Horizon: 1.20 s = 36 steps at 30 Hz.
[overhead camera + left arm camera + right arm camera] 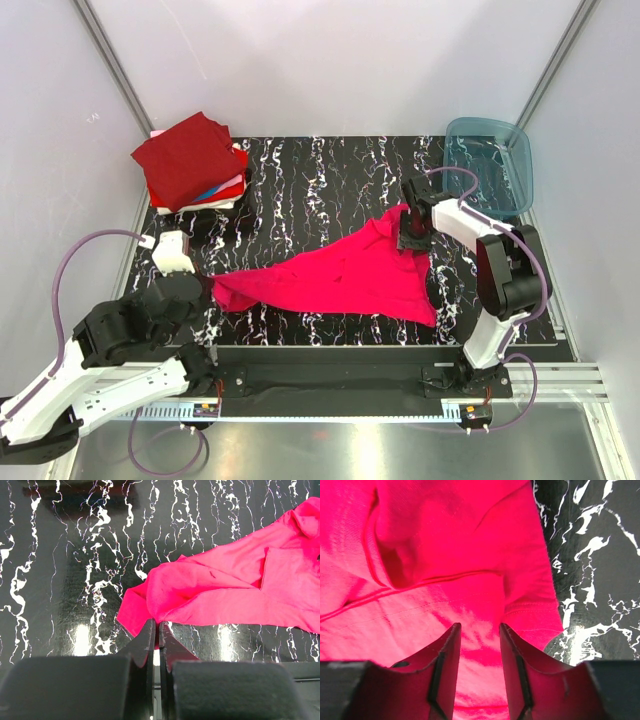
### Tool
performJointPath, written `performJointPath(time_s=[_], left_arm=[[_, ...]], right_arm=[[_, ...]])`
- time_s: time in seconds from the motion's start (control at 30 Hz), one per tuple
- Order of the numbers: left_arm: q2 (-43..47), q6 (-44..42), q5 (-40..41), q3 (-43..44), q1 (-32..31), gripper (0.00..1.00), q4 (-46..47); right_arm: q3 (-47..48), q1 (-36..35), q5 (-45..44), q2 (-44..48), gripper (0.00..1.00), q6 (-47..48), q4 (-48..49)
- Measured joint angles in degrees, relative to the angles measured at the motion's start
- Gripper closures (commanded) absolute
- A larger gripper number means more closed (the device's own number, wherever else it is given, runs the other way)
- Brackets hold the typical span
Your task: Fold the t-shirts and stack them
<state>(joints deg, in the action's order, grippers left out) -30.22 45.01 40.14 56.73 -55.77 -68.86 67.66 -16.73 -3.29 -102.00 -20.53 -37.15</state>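
The left hand (156,628) is closed, its two fingers pressed flat together with no gap, and their tips meet the near edge of the bright pink t-shirt (340,275) at its bunched left end; some cloth is pinched between them. The right hand (479,626) points down over the opposite, far right end of the same shirt with its fingers parted, pink cloth showing through the gap between them and filling most of the right wrist view, a sleeve hem and seam lying just beyond the fingertips. Nothing is clamped in that hand. The shirt, its left end held up off the table by the left hand, otherwise lies unfolded and rumpled on the black, white-veined table (330,170), stretched as a long wedge from the left hand across the middle to the right hand, wider at the right and narrowing to a crumpled point at the left. At the far left corner of the table, well apart from the pink shirt, sits a stack of folded t-shirts (192,160), a dark red one on top set askew, with slivers of red, blue and white showing beneath it. At the far right corner stands a teal translucent bin (490,165).
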Motion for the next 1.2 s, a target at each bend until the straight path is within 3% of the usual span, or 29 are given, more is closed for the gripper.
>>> performJointPath(time_s=[0.53,0.73,0.9,1.2], left_arm=[[0.0,0.0,0.0,0.0,0.0,1.00,0.0],[0.0,0.0,0.0,0.0,0.0,1.00,0.0],[0.0,0.0,0.0,0.0,0.0,1.00,0.0],[0.0,0.0,0.0,0.0,0.0,1.00,0.0]], right_arm=[[-2.1,0.0,-0.3,-1.2,0.61,0.1,1.0],[-2.1,0.0,-0.6,-1.5,0.79,0.5,1.3],[-2.1,0.0,-0.5,-1.7,1.00,0.9,1.5],[-2.1,0.0,-0.5,-1.7,1.00,0.9,1.4]])
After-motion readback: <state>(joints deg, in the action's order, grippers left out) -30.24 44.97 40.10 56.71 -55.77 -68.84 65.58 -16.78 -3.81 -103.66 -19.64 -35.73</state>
